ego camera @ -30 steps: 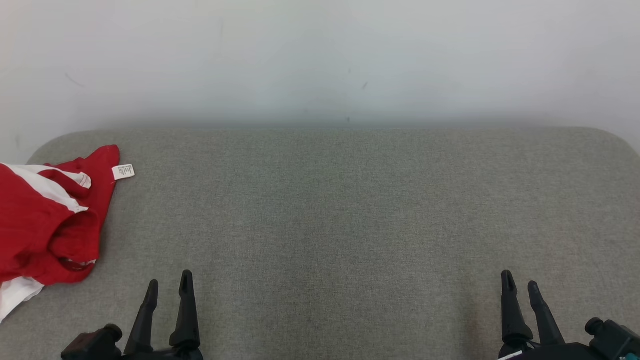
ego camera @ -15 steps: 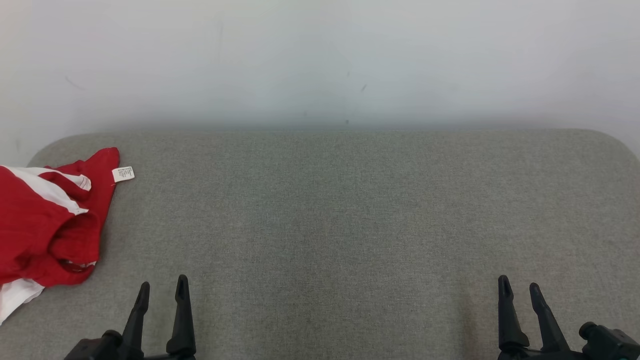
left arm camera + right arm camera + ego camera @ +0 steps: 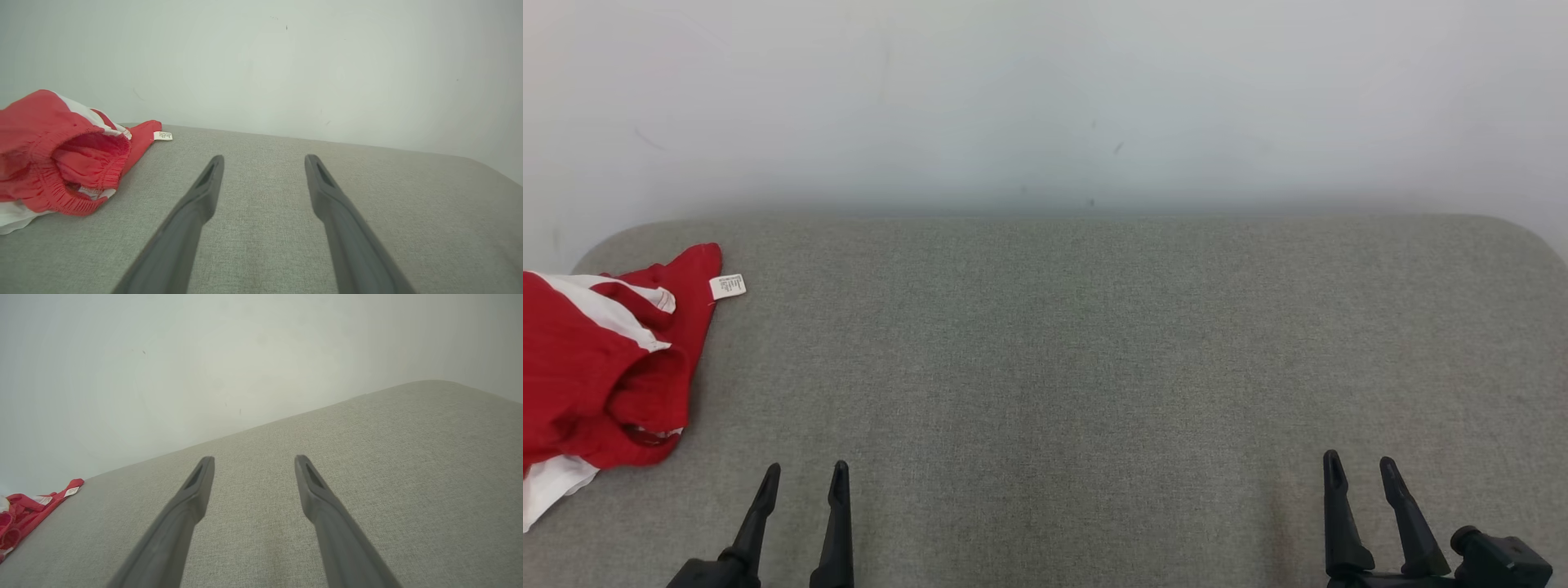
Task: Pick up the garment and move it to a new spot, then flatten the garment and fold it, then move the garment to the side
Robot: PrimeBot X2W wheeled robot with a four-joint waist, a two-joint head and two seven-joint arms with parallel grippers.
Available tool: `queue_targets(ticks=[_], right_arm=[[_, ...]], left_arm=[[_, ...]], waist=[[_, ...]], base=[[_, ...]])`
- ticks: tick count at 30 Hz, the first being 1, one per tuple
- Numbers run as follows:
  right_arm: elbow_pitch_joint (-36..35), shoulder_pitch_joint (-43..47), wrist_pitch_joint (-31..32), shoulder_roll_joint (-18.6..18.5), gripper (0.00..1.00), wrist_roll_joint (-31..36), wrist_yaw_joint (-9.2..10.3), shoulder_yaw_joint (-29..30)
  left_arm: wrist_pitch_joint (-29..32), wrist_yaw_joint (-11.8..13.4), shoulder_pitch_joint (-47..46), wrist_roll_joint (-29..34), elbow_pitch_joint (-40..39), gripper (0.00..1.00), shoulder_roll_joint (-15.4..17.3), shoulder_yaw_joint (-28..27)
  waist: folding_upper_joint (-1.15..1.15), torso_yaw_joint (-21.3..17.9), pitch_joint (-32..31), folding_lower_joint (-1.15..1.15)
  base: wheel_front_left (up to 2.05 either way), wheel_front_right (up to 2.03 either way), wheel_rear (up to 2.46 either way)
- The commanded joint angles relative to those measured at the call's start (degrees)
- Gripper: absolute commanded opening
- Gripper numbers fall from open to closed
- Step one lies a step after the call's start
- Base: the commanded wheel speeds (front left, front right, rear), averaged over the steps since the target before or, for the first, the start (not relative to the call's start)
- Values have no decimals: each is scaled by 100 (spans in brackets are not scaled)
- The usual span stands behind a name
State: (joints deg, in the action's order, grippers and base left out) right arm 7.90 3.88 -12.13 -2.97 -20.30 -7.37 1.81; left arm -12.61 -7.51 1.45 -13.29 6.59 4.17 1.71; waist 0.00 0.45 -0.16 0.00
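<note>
The garment is a crumpled red and white piece with an elastic waistband and a small white label, lying at the far left of the grey padded surface. In the left wrist view the garment sits to the left of my fingers, apart from them. My left gripper is open near the front edge, to the right of the garment, empty. My right gripper is open at the front right, empty. The right wrist view shows the garment far off at its lower left.
A plain pale wall rises right behind the padded surface. The surface has rounded back corners, and its wide grey middle lies between the two grippers.
Both grippers have drawn back a little toward the bottom of the head view, and the right one has shifted slightly left. The view has tipped slightly. The garment lies as before.
</note>
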Motion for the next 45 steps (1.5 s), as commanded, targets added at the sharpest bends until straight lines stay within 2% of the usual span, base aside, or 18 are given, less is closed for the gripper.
queue_targets(ticks=[1,25,45], right_arm=[[-55,65,-39,3,100,110,-17,-13],[-87,132,-319,15,100,1112,-22,113],[-47,139,-308,14,100,988,-21,132]], left_arm=[[-57,5,85,129,-63,100,33,-21],[-269,8,198,1134,-154,100,-4,-248],[-260,7,242,1024,-156,100,-72,-450]], waist=[[0,-1,-2,0],[0,-65,28,0],[0,-54,38,0]], base=[[0,0,0],[0,0,0],[0,0,0]])
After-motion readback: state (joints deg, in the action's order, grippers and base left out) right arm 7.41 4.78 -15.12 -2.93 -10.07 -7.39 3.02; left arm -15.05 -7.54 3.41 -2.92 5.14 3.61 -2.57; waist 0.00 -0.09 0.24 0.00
